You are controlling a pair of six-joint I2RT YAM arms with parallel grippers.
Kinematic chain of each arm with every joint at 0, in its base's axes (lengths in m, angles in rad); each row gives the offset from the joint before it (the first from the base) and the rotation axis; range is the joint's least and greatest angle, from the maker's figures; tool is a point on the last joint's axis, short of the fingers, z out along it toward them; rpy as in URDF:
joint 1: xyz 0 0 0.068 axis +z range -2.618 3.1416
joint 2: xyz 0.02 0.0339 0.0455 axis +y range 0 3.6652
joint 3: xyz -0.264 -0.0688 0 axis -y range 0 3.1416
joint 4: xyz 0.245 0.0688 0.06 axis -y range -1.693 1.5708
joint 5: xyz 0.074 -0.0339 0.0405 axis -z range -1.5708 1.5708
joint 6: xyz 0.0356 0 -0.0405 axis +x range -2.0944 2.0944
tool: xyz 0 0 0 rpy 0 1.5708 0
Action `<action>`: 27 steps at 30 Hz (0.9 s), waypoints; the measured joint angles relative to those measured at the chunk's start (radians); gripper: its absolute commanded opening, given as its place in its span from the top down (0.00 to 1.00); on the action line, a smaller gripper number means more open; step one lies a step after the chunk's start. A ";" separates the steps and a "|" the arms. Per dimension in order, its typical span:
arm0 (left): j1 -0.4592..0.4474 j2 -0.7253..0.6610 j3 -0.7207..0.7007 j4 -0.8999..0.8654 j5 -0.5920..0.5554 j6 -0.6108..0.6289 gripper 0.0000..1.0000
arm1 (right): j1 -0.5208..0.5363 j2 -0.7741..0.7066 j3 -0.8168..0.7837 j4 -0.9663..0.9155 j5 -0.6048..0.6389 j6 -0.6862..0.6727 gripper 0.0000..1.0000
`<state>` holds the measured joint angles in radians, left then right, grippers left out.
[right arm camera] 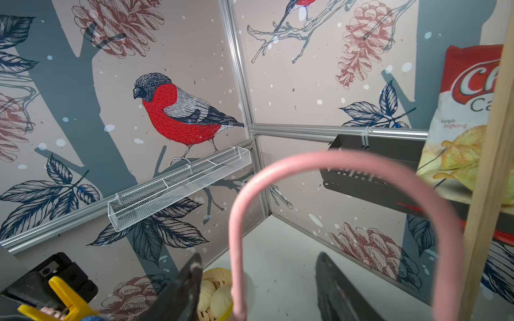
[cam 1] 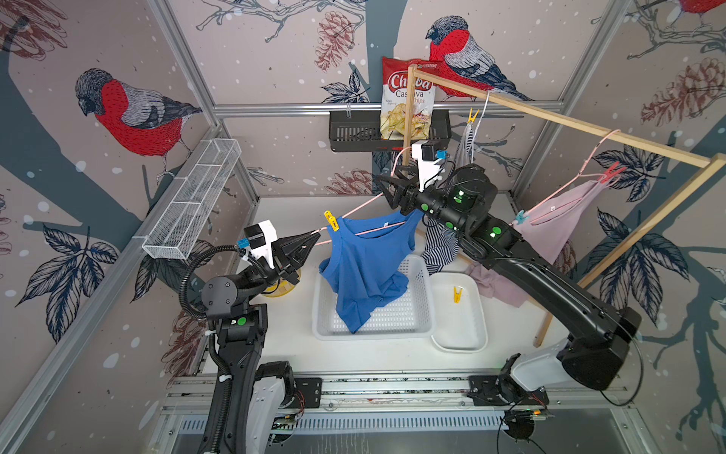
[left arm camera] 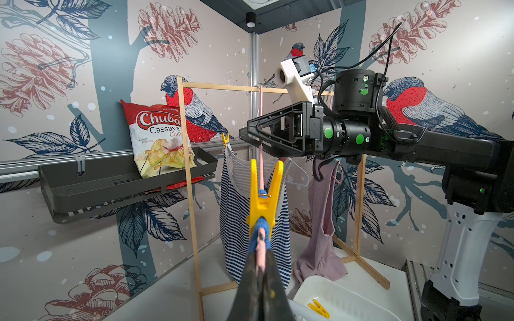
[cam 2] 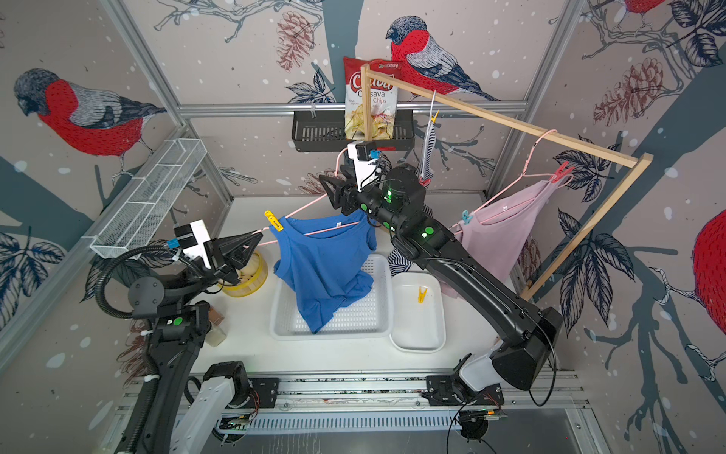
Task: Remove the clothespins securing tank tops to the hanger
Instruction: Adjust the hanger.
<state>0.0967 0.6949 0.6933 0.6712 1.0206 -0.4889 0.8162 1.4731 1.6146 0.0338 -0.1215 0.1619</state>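
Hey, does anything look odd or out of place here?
Yes. The pink hanger is off the rail, slanting from the left gripper up to the right gripper; the blue top sags into the basket, clipped by one yellow pin.

Bird-and-pinecone wallpaper [cam 1: 133, 118] covers 3 walls, framed by aluminium rails [cam 1: 275, 109]. A white mesh shelf [cam 1: 192, 200] hangs left; a black basket [cam 1: 353, 133] far, above the white tabletop [cam 1: 290, 353].

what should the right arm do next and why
Probably close the right gripper on the pink hanger, whose hook sits between its open fingers. The left gripper grips the hanger's other end, and a yellow clothespin pins the blue top.
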 measured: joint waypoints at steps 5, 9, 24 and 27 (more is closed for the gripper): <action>0.000 -0.001 0.010 -0.014 0.000 0.018 1.00 | 0.004 0.001 -0.034 0.021 -0.023 0.023 0.81; 0.000 -0.005 0.041 -0.095 0.000 0.049 1.00 | -0.005 -0.024 -0.072 0.049 -0.046 0.045 0.95; -0.002 0.043 0.246 -0.454 -0.007 0.223 0.09 | -0.122 -0.132 -0.233 0.077 -0.159 0.036 1.00; -0.002 0.066 0.262 -0.458 0.003 0.222 0.09 | -0.143 -0.151 -0.259 0.077 -0.196 0.019 1.00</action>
<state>0.0952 0.7612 0.9554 0.2131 1.0233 -0.2668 0.6727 1.3216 1.3552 0.1112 -0.3176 0.1806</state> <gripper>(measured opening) 0.911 0.094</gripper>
